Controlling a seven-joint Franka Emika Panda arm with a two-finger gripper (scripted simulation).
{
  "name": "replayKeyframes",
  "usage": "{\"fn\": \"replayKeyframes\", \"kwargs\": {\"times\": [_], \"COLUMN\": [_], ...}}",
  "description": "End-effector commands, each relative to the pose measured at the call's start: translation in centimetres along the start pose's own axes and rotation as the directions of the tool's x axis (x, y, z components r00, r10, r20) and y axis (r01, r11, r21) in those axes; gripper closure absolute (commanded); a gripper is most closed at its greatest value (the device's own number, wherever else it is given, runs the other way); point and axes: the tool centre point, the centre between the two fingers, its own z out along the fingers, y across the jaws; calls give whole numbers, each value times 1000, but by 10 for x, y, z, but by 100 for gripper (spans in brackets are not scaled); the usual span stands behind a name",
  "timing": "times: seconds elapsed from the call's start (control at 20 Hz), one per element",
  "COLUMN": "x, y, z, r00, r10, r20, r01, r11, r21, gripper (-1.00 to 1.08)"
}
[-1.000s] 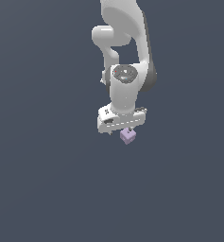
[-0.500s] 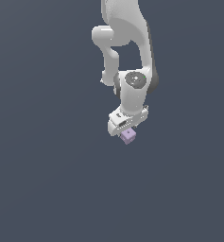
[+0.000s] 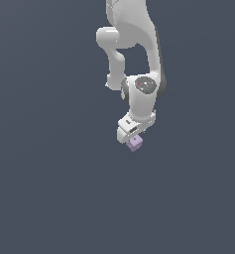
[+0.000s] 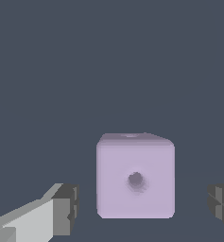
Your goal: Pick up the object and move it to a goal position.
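Note:
The object, a small pale lilac cube (image 3: 135,144), lies on the dark grey ground just below the white hand. In the wrist view the cube (image 4: 135,176) sits between my two fingers, with a small dark dimple on its near face. My gripper (image 3: 132,140) is open and straddles the cube. One dark finger pad (image 4: 67,209) stands a little off one side of the cube and the other pad (image 4: 220,206) farther off the opposite side. Neither pad touches it.
The white arm (image 3: 134,59) comes down from the top of the exterior view. All around is plain dark grey ground (image 3: 49,188) with no other objects in sight.
The hand has turned about its upright axis and come down a little over the cube. The cube has stayed in place.

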Motion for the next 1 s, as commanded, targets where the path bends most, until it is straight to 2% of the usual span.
{"fn": "replayKeyframes", "kwargs": {"times": [0.0, 0.55, 0.8, 0.85, 0.95], "x": [0, -1, 0, 0, 0], "y": [0, -1, -1, -1, -1], "z": [1, 44, 50, 50, 50], "r00": [1000, 1000, 1000, 1000, 1000], "r10": [0, -6, -6, -6, -6], "r20": [0, -1, -1, -1, -1], "r01": [0, 6, 6, 6, 6], "r11": [1000, 1000, 1000, 1000, 1000], "r21": [0, 0, -1, -1, -1], "gripper": [-92, -92, -92, 108, 108]}}
